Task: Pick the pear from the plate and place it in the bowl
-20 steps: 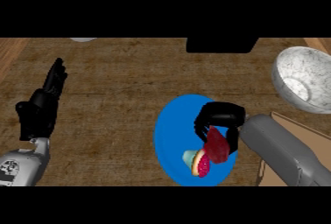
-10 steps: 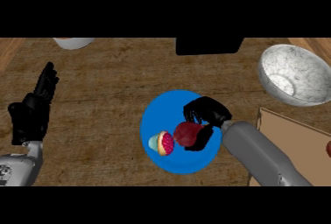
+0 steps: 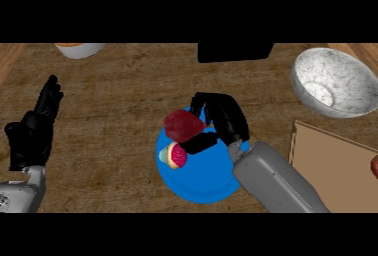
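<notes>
Right robot hand (image 3: 225, 117): comes in from bottom right, grey forearm crossing the lower right part of the round blue plate (image 3: 199, 186). Fingers and thumb are curled round the dark red pear (image 3: 181, 125), fingers on its right side, thumb just below it. So it is closed on the pear, nothing else in it.

Pear position: at the plate's upper left rim, partly over the blue and partly over the brown wooden desk (image 3: 111, 100). Can't tell from this angle whether it is lifted clear or touching the plate.

White marbled bowl (image 3: 336, 82): upper right of the desk, well apart from the pear and the plate, nothing visible inside.

Also on the plate: a cupcake with pink frosting and a light blue wrapper, on the left side, just below the pear and beside the thumb.

Left robot hand (image 3: 35, 131): resting at the left edge, fingers straight and pointing up, holding nothing.

Other items: black box (image 3: 235, 51) at the top centre, small white cup with orange contents (image 3: 80, 49) at the top left, tan flat board (image 3: 336, 162) at the right, just beside the right forearm, below the bowl. Small red object (image 3: 374, 166) at the right edge on that board; too cropped to identify.
</notes>
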You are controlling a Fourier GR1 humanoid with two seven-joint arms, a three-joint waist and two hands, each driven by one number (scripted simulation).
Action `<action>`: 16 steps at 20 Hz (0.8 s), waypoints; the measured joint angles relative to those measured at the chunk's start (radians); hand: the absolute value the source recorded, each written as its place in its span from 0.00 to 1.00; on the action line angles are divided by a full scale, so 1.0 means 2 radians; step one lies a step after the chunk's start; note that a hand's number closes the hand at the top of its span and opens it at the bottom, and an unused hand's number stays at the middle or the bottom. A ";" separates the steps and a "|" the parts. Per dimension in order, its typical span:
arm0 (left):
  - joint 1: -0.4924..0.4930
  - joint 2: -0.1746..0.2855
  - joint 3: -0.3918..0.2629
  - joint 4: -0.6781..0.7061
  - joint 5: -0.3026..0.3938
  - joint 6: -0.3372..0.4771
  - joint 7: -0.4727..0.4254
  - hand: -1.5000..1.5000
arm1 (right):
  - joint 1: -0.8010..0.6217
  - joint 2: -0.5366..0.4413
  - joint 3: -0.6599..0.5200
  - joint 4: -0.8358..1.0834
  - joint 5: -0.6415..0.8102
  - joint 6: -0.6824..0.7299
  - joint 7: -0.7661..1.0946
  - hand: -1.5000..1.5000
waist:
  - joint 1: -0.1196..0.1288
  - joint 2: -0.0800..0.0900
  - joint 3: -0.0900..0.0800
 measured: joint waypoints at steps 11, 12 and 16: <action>-0.012 -0.009 -0.002 -0.009 -0.003 -0.012 0.002 0.50 | 0.074 -0.105 -0.076 -0.247 0.089 -0.011 0.207 1.00 | 0.024 0.014 0.002; -0.013 -0.010 -0.004 -0.012 -0.006 -0.013 0.002 0.50 | 0.083 -0.114 -0.093 -0.250 0.082 -0.014 0.196 1.00 | 0.027 0.015 0.002; -0.027 -0.021 -0.008 -0.013 -0.016 -0.015 0.012 0.50 | 0.095 -0.138 -0.161 -0.246 0.060 -0.018 0.166 1.00 | 0.035 0.019 0.002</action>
